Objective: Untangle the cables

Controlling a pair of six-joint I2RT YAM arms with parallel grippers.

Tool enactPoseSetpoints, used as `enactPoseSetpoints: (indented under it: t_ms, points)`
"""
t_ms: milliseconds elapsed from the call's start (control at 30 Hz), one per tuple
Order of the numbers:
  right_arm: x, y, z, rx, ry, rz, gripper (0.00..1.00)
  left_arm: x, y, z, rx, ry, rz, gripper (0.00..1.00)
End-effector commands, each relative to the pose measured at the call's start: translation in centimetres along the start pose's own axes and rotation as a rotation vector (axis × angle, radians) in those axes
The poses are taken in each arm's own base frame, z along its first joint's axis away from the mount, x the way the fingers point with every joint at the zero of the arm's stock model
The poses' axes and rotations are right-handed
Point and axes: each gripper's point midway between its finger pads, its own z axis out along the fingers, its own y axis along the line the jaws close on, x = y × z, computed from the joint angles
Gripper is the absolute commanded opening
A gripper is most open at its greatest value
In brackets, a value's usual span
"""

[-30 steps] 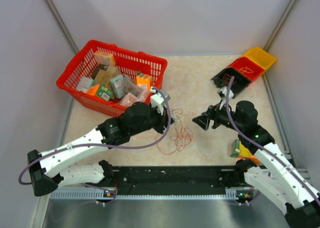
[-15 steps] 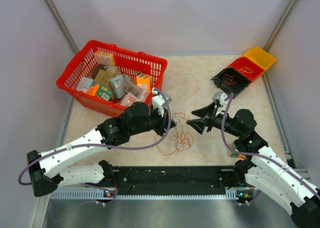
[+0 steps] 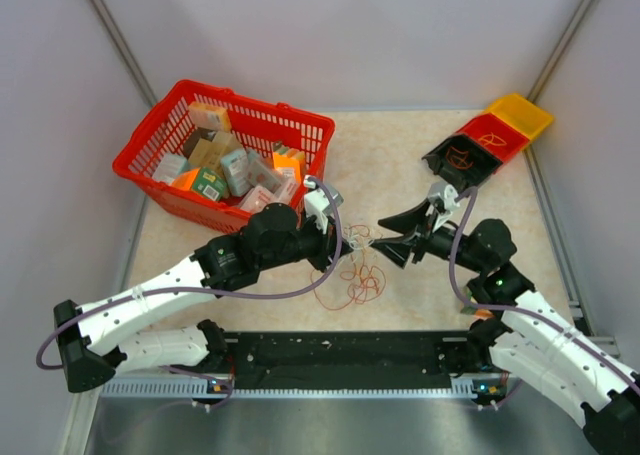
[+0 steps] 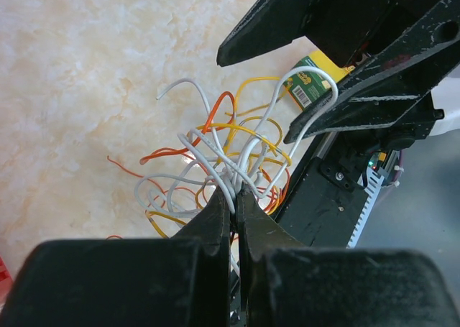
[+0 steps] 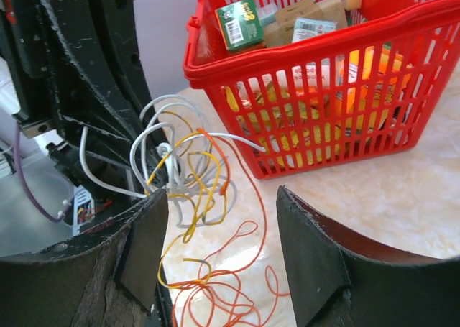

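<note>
While the left fingers [image 4: 215, 223] are pinching shut on a few whitish strands, the cables [image 3: 360, 265] are sitting at the middle of the bench [image 3: 400, 165], between the 2 arms. The top of the tangle is being held up off the surface at that pinch. The orange and red loops are trailing down from it and spreading on the bench toward the near edge, so the bundle's long axis is running from the pinch downward and nearward.

The right fingers [image 5: 147, 248] are standing apart, gripping nothing, and are pointing at the raised knot from its right side. In the right wrist view the white and yellow loops are showing just beyond the gap, nearer the finger on that picture's left. With the left arm occupied by its grip, the right is the free one and is waiting just beside the strands.

The coming move is probably turning on this: the right fingers are needing to advance leftward along their own pointing line, perhaps shifting slightly to centre 1 loop before closing. Whether any strand is touching them I cannot tell.
</note>
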Motion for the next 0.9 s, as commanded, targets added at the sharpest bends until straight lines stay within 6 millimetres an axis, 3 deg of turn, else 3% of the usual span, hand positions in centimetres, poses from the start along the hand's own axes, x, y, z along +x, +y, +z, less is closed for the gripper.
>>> enactPoseSetpoints:
  t_ms: [0,100,200,300,367,433,500,533,567,733,800,867]
  points:
    - [-1.8,1.9,0.4,-0.079,-0.052,-0.023,0.62,-2.8,-1.2,-1.0,0.041,-0.089,0.015,0.00]
    - [-1.6,1.3,0.5,-0.036,-0.051,-0.018,0.57,-2.7,-1.3,-1.0,0.046,-0.088,0.007,0.00]
    - [-1.6,0.5,0.6,0.012,-0.048,-0.007,0.32,-2.8,-1.3,-1.1,0.046,-0.089,0.006,0.00]
    - [-2.0,-0.7,0.3,0.091,-0.061,0.002,0.00,-2.8,-1.0,-1.2,0.028,-0.091,0.008,0.01]
    - [-2.4,-3.6,-0.8,0.283,-0.090,0.024,0.00,-2.6,-0.2,-1.4,-0.017,-0.089,0.008,0.11]
    - [-2.9,-7.7,-3.7,0.573,-0.140,0.063,0.00,-2.3,0.8,-1.6,-0.064,-0.093,0.017,0.22]
    - [-3.1,-10.5,-7.8,0.839,-0.222,0.129,0.00,-1.6,1.5,-1.7,-0.088,-0.083,0.025,0.23]
    - [-3.2,-11.2,-9.8,0.935,-0.264,0.149,0.00,-1.2,1.7,-1.6,-0.091,-0.074,0.031,0.15]
    - [-3.9,-11.2,-11.2,0.978,-0.309,0.154,0.00,-0.9,1.9,-1.7,-0.102,-0.071,0.033,0.02]
    - [-6.5,-11.5,-16.4,1.205,-0.382,0.148,0.00,-0.3,2.7,-2.0,-0.136,-0.067,0.036,0.00]
    - [-7.7,-11.3,-17.3,1.238,-0.390,0.124,0.00,-0.4,2.8,-2.2,-0.140,-0.078,0.037,0.00]
    - [-8.6,-10.5,-16.3,1.172,-0.369,0.106,0.00,-0.5,2.7,-2.2,-0.131,-0.088,0.038,0.00]
